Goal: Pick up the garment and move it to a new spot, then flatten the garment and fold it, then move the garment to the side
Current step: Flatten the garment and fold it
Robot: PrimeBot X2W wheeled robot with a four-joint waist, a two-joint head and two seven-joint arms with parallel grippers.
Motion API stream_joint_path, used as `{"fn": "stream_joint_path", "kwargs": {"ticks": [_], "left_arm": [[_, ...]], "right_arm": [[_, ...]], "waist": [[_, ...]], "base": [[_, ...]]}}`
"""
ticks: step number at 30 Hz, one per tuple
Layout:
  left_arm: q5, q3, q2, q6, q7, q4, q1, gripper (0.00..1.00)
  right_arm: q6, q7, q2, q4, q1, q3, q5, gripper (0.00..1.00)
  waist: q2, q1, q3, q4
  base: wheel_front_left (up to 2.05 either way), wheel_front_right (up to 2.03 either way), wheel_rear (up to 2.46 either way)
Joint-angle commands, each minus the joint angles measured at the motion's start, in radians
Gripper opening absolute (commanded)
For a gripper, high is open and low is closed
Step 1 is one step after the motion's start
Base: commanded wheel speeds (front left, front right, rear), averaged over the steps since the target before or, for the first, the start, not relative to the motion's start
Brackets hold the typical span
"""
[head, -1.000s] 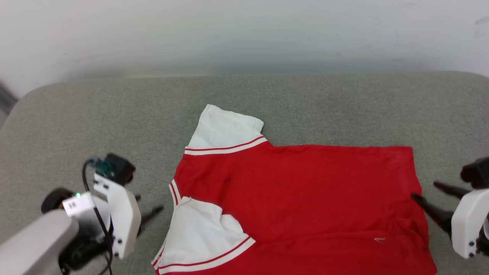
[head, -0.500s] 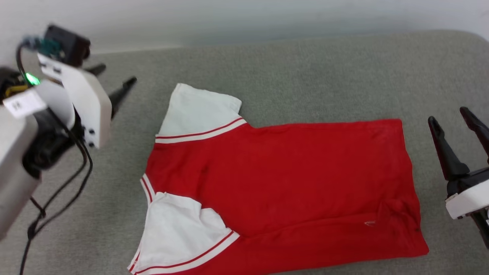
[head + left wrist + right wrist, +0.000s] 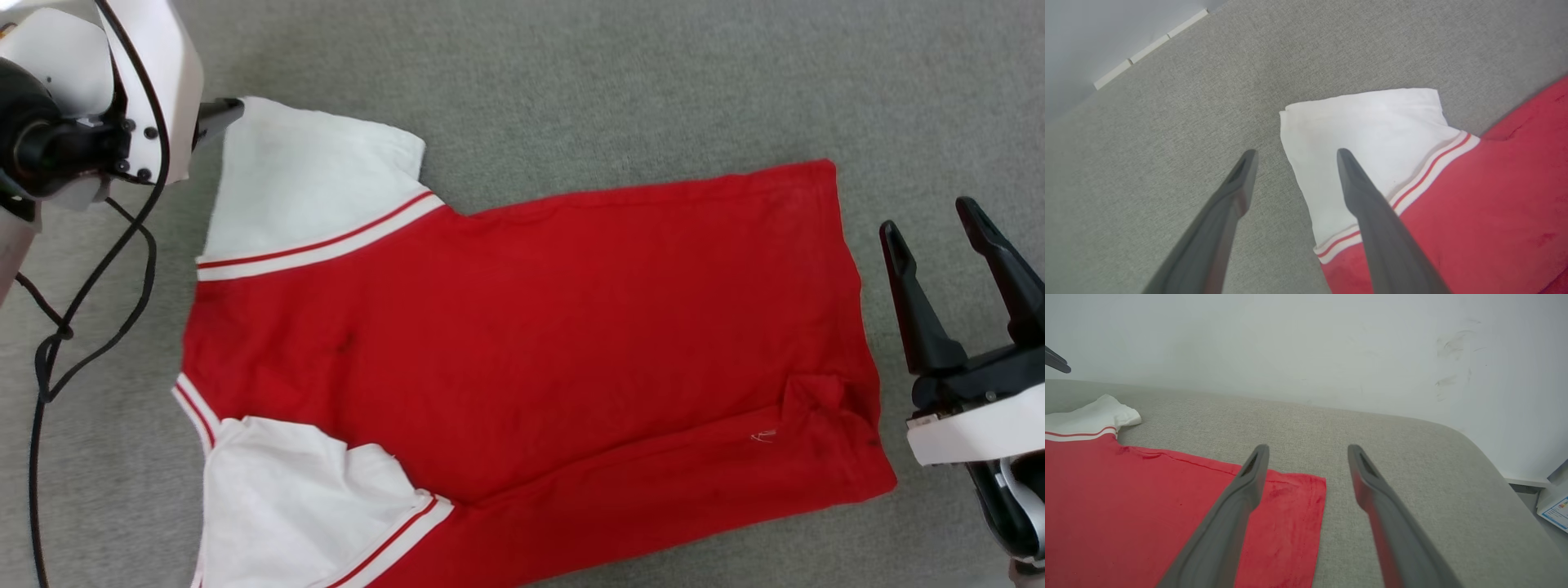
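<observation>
The garment (image 3: 555, 327) lies flat on its front on the grey cushion (image 3: 620, 90): a plain red back, one white sleeve (image 3: 310, 184) at the far left, the other (image 3: 286, 498) at the near left. My left gripper (image 3: 214, 114) hovers open at the far sleeve's outer edge; in the left wrist view its gripper (image 3: 1296, 153) straddles the edge of that sleeve (image 3: 1372, 122). My right gripper (image 3: 931, 224) stands open just right of the hem, apart from it. In the right wrist view that gripper (image 3: 1308, 447) points over the hem's far corner (image 3: 1306, 498).
A black cable (image 3: 82, 310) hangs from my left wrist over the cushion. The pale wall (image 3: 1306, 343) runs behind the cushion. The cushion's rounded right edge (image 3: 1494, 469) drops to the floor, where a printed card (image 3: 1553, 508) lies.
The camera has tilted down and closer to the garment. My left gripper has gone from beside the collar to the far sleeve. My right gripper has drawn back from the hem.
</observation>
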Motion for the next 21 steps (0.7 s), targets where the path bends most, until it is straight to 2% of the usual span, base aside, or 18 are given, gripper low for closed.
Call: {"fn": "stream_joint_path", "kwargs": {"ticks": [1, 7, 14, 15, 16, 21], "left_arm": [[0.001, -0.009, -0.004, -0.002, 0.032, 0.022, -0.027, 1.00], [0.003, -0.028, -0.019, -0.002, 0.072, 0.096, -0.042, 1.00], [0.003, -0.074, -0.034, -0.032, 0.095, 0.155, 0.008, 1.00], [0.004, -0.080, -0.036, -0.038, 0.097, 0.157, 0.012, 0.42], [0.004, -0.083, -0.038, -0.042, 0.094, 0.160, 0.015, 0.00], [0.007, -0.078, -0.044, -0.057, 0.055, 0.166, 0.004, 0.00]], "right_arm": [[-0.001, 0.002, 0.011, -0.013, -0.028, 0.005, -0.005, 1.00], [-0.001, -0.003, 0.023, -0.011, -0.068, 0.029, -0.009, 1.00], [-0.001, -0.018, 0.030, 0.029, -0.094, 0.042, 0.002, 1.00], [-0.001, -0.016, 0.026, 0.033, -0.099, 0.043, 0.004, 1.00], [-0.001, -0.015, 0.020, 0.035, -0.106, 0.043, 0.005, 1.00], [-0.001, 0.016, -0.016, 0.037, -0.146, 0.038, 0.003, 1.00]], "waist": [[-0.0001, -0.0001, 0.063, -0.043], [-0.0001, -0.0001, 0.115, -0.072], [-0.0001, -0.0001, 0.117, -0.081], [-0.0001, -0.0001, 0.114, -0.080], [-0.0001, -0.0001, 0.109, -0.079], [-0.0001, -0.0001, 0.071, -0.068]], "base": [[0.00, 0.00, 0.00], [0.00, 0.00, 0.00], [0.00, 0.00, 0.00], [0.00, 0.00, 0.00], [0.00, 0.00, 0.00], [0.00, 0.00, 0.00]]}}
